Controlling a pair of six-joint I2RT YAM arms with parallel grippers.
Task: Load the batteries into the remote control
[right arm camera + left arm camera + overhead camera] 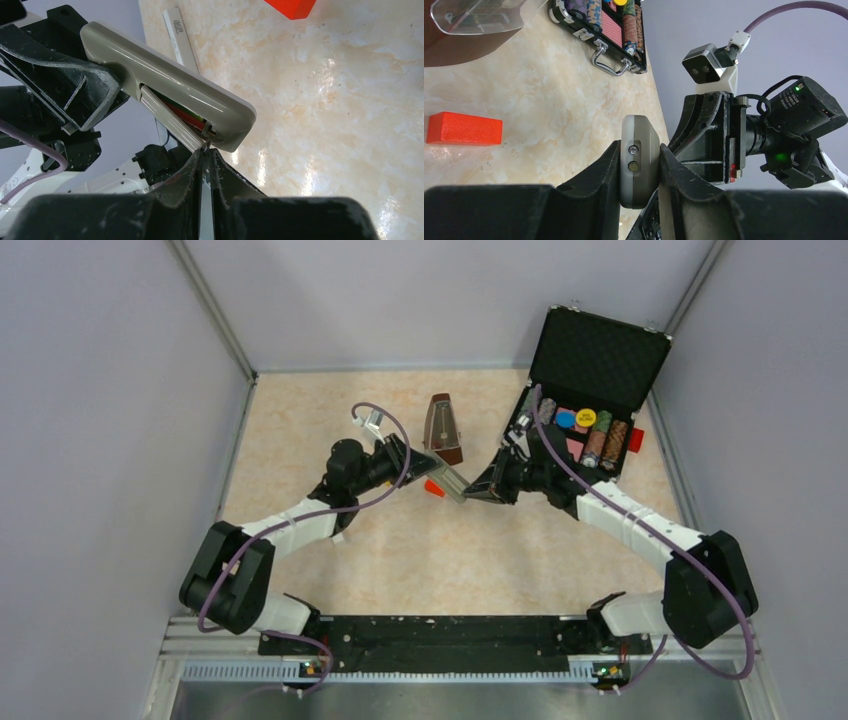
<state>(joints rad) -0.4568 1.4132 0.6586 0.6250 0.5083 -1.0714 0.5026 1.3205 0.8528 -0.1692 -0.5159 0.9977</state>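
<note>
My left gripper [639, 156] is shut on the grey remote control [640, 165], clamping its end between both fingers and holding it above the table. In the top view the remote control [452, 483] spans the gap between left gripper [415, 462] and right gripper [478, 490]. The right wrist view shows the remote control [175, 85] with its ribbed grey cover [170, 117] tilted out of the recess. The batteries [190, 116] show as red-orange and green strips in the gap behind the cover. My right gripper [206, 150] is shut to a thin slit, its tips touching the cover's free end.
A red-orange block [464, 129] lies on the marble table under the remote. A slim white bar [180, 37] lies nearby. An open black case [590, 390] of chips stands at the back right. A brown metronome-like object [442, 427] stands behind the grippers.
</note>
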